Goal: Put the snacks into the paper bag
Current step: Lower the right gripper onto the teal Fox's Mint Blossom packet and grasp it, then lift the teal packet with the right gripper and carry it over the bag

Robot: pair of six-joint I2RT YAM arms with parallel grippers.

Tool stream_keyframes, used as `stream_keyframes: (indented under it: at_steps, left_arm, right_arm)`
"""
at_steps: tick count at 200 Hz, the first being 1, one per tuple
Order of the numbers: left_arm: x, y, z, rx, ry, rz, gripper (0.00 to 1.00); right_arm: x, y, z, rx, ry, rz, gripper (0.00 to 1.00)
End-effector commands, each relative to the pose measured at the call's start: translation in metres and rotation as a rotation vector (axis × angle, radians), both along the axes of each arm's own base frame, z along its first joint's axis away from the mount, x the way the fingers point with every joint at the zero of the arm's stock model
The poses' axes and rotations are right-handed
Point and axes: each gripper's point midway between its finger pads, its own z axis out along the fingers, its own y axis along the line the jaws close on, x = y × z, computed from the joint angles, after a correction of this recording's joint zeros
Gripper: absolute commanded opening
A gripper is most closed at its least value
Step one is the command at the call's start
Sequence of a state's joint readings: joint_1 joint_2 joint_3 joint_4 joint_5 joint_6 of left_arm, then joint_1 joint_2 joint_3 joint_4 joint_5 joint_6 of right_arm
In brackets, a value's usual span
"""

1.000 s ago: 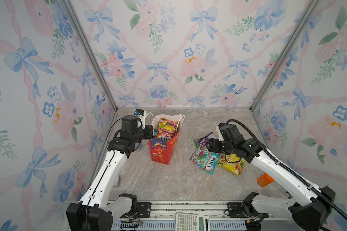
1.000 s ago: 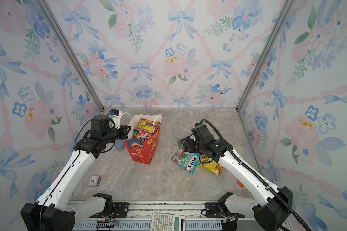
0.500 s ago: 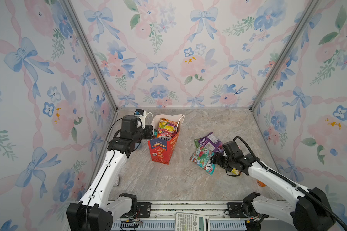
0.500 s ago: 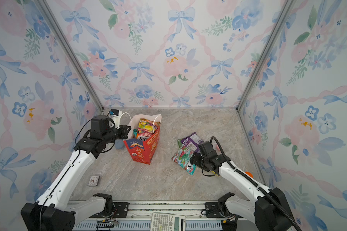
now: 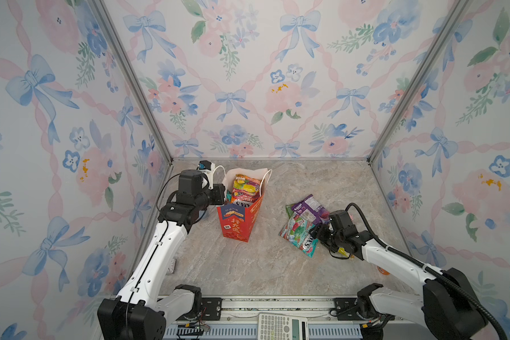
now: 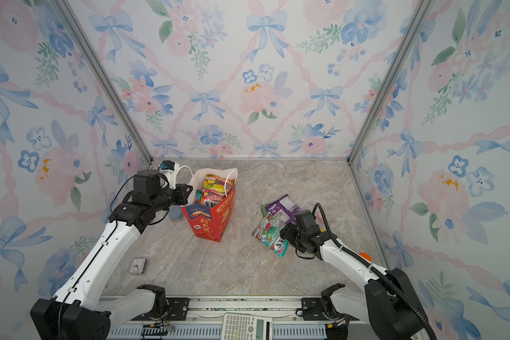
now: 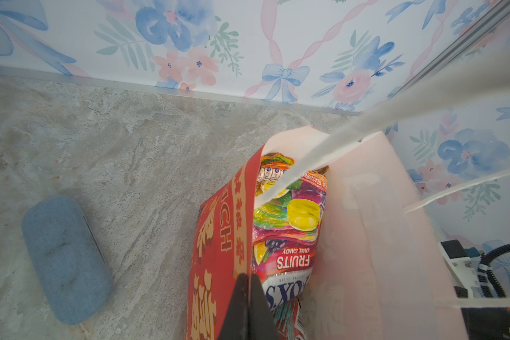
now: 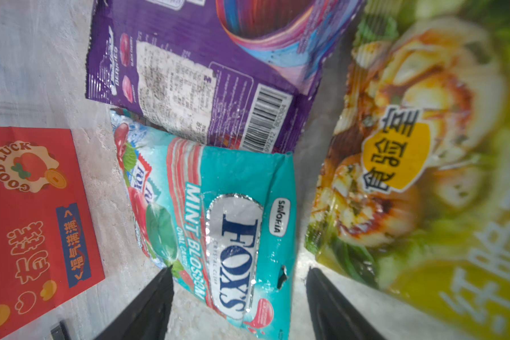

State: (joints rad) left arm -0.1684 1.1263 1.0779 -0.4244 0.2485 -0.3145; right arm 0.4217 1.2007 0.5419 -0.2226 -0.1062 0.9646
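The left tool (image 7: 244, 278) pinches the rim of the red bag (image 5: 235, 226), which stands on the bench (image 5: 248, 270) with snacks (image 5: 246, 188) inside. At three o'clock from it, the right tool (image 8: 237, 272) is open around the teal snack (image 8: 233, 182), beside the purple snack (image 8: 189, 59).

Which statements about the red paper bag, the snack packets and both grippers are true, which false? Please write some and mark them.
1. The upright red paper bag is empty. False: glossy packets stand inside it.
2. The left gripper is shut on the bag's rim. True.
3. The right gripper is shut on the teal plastic mint packet. False: its jaws stand open, with that packet's end between them.
4. The purple plastic packet lies outside the bag, on the grey marbled table. True.
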Motion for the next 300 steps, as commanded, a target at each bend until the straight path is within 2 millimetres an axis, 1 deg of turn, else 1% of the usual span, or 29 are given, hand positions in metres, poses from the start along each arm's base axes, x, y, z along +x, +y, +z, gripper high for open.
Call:
stream_keyframes:
  at_steps: [1, 50, 88, 104, 127, 138, 151, 172, 206, 272, 286, 300]
  left_arm:
    - [0.000, 0.001, 0.023, -0.013, -0.087, -0.009, 0.00]
    - [0.001, 0.000, 0.025, -0.012, -0.090, -0.012, 0.00]
    - [0.001, 0.001, 0.025, -0.011, -0.092, -0.009, 0.00]
    - [0.001, 0.001, 0.026, -0.012, -0.092, -0.008, 0.00]
    - [0.000, 0.001, 0.026, -0.012, -0.094, -0.008, 0.00]
    - [0.000, 0.001, 0.026, -0.012, -0.094, -0.008, 0.00]
    - [0.000, 0.001, 0.027, -0.012, -0.095, -0.007, 0.00]
    - [0.000, 0.001, 0.026, -0.012, -0.094, -0.007, 0.00]
    - [0.001, 0.001, 0.026, -0.014, -0.091, -0.008, 0.00]
    - [0.001, 0.000, 0.026, -0.017, -0.090, -0.011, 0.00]
    - [0.000, 0.000, 0.026, -0.017, -0.090, -0.013, 0.00]
    - [0.000, 0.000, 0.026, -0.018, -0.089, -0.013, 0.00]
  right_arm:
    - [0.002, -0.002, -0.010, 0.016, 0.020, -0.029, 0.73]
    - [0.005, -0.004, -0.024, 0.004, 0.033, -0.054, 0.73]
    - [0.011, 0.002, -0.034, 0.021, 0.050, -0.047, 0.65]
    - [0.013, 0.004, -0.037, 0.028, 0.055, -0.047, 0.58]
    - [0.016, 0.005, -0.035, 0.033, 0.043, -0.050, 0.39]
    - [0.017, 0.004, -0.032, 0.023, 0.036, -0.048, 0.32]
    - [0.018, 0.003, -0.026, 0.008, 0.027, -0.040, 0.26]
    - [0.018, -0.001, -0.011, -0.021, -0.005, -0.030, 0.20]
    - [0.019, -0.007, 0.017, -0.075, -0.059, -0.007, 0.19]
    - [0.024, 0.008, 0.062, -0.117, -0.143, 0.101, 0.11]
    - [0.025, 0.013, 0.073, -0.131, -0.161, 0.138, 0.08]
    - [0.028, 0.017, 0.089, -0.146, -0.187, 0.176, 0.06]
